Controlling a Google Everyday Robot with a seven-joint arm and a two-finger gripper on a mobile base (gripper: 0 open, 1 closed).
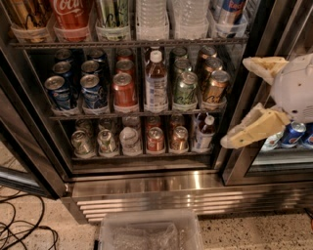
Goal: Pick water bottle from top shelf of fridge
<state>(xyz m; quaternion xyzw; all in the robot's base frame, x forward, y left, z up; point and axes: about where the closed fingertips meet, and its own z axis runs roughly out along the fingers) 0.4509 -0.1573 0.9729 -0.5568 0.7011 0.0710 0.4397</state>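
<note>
- At three o'clock in the view, the gripper (234, 102) is seen in front of the steel door post, outside the open compartment. Its two cream fingers (254, 129) are spread wide with nothing between them.
- Up at twelve o'clock, the water bottle (152, 18) is found on the top shelf (98, 44) of the fridge (146, 181). Only its clear ribbed lower body is shown, the cap being cut off by the upper edge.
- A second clear bottle (190, 15) is stood just beside it toward one o'clock, so either could be meant.
- Toward eleven o'clock a green-printed container (113, 14) is lodged close, and the water bottle is fronted by a clear holder (152, 33).
- The step in hand is judged to be the approach: nothing is gripped yet, and the gripper is well apart from the target, lower and off toward four o'clock of it.
- For a clean pick, the gripper should be raised and carried toward eleven o'clock until the ribbed body is centred between the fingers, above the holder's lip.
- The fingers should be held spread until one sits on either side of the bottle, then closed gently, since thin ribbed plastic is likely to give.
- The brown-drink bottle (155, 83) on the rack below, at the centre, must not be mistaken for the target.
- Neighbours are packed tight, so a straight, level entry is advised.
</note>
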